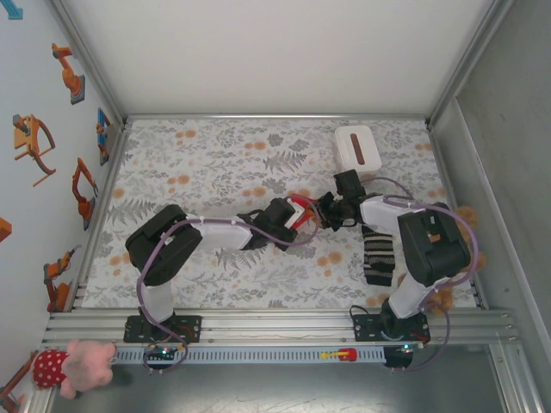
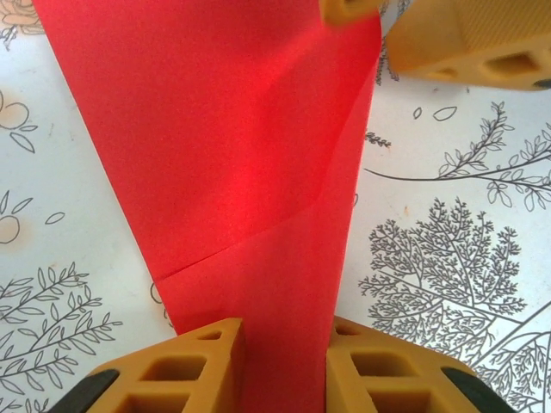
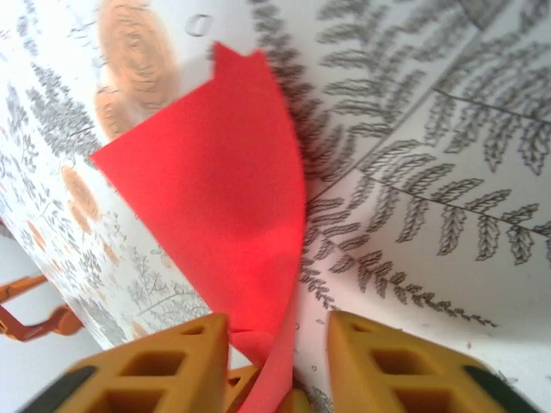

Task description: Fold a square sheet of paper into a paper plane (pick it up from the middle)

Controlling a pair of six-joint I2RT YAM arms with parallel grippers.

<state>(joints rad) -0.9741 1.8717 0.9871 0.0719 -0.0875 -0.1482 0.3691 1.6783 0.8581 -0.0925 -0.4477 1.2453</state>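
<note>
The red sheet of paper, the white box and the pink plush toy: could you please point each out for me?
red sheet of paper (image 2: 232,155), left wrist view, middle of its flat face
white box (image 1: 351,142), top external view, its top face
pink plush toy (image 1: 90,357), top external view, its body

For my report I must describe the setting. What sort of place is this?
Probably a robot test cell in a lab: two arms bolted to an aluminium rail, white walls closing in a flower-printed table, and robot-arm stickers on the left wall.
</note>
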